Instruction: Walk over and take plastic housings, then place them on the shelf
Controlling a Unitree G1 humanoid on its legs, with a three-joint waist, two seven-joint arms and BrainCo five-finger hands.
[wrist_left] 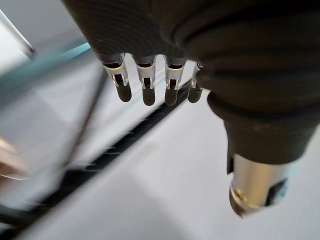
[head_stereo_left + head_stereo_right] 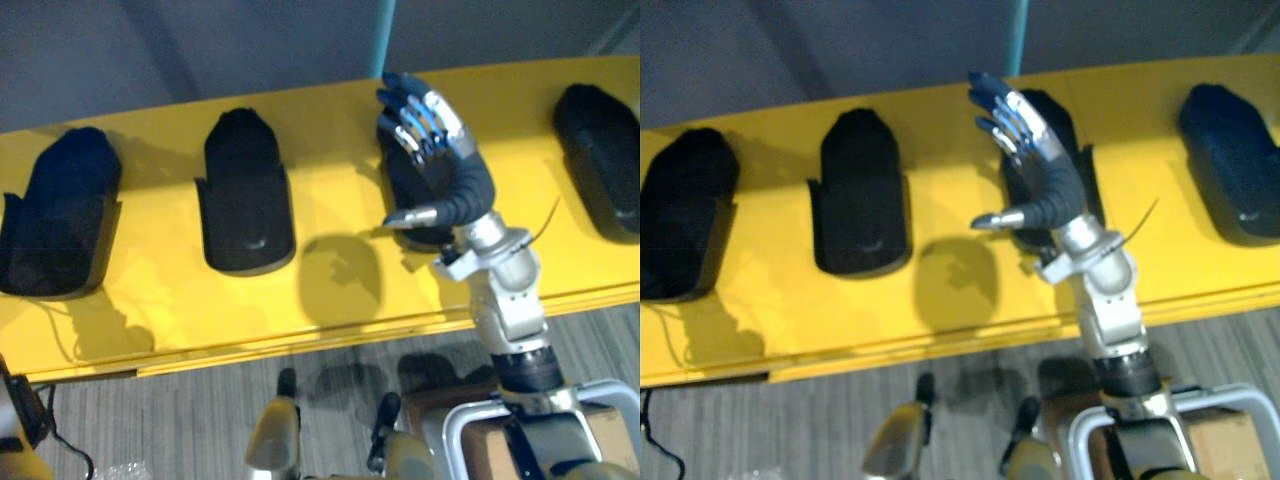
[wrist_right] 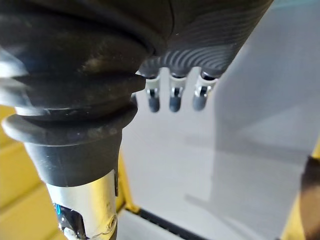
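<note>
You're looking down on the yellow shelf [image 2: 330, 290], and four black plastic housings sit on it in a row across the part in view, well apart from one another. There's one at the left side [image 2: 60, 215], a second left of the middle [image 2: 245, 195], a third right of the middle [image 2: 402, 185] and a fourth at the right side of the view. Each lies with its narrow rounded end toward the rear edge.

Your right robot hand [image 2: 450, 150] is over that third housing, and it's open: fingers [image 2: 405, 100] stretched out straight toward the rear edge, thumb [image 2: 412, 216] sticking out sideways toward the second housing. Nothing is in its grasp. You can't tell from the head views whether the palm touches the housing or hangs just above it. In the right wrist view the fingertips [image 3: 172, 97] point straight ahead with a plain grey wall [image 3: 250, 150] past them.

Your left robot hand [image 1: 200, 40] shows in its own wrist view, open too, fingers [image 1: 148, 87] straight in a row and holding nothing.

A teal post [image 2: 383, 35] rises behind the rear edge, just beyond the right hand's fingertips. Grey striped floor [image 2: 200, 410] runs along the shelf's front edge.
</note>
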